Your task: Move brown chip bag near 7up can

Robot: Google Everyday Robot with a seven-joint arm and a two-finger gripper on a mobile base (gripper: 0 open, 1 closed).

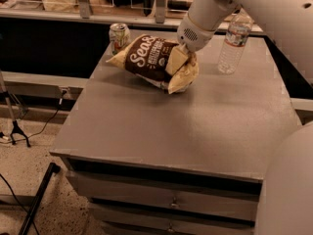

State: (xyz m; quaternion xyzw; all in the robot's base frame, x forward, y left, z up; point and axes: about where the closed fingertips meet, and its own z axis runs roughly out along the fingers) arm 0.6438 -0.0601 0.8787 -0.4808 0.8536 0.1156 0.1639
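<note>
Jaws of the gripper (182,56) are opening at the pale right end of the bag (146,58), which is bunched up where it was pinched; nothing else is held. The gripper hangs over the far half of the worktop (171,126), roughly midway between the left and right edges, with the arm reaching in from the far-right corner. The bag stretches leftward from the grip toward the far-left corner, lettering up, its right end raised and its left end lower. Whether the underside rests on the worktop or hangs just clear of it cannot be determined. The can (119,36) stands upright at the far-left corner, close to the far edge. The bag's pale left tip lies just beside the base of the can, on its near side — contact between the two cannot be confirmed. The bottle (233,43) stands upright near the far edge toward the right corner, well apart from the bag and not involved. Assessment: the carrying part of the task appears complete or nearly so, since the bag is already near the can. Outstanding steps — set the bag fully down, finish opening the jaws, and lift the gripper clear without nudging the can.
</note>
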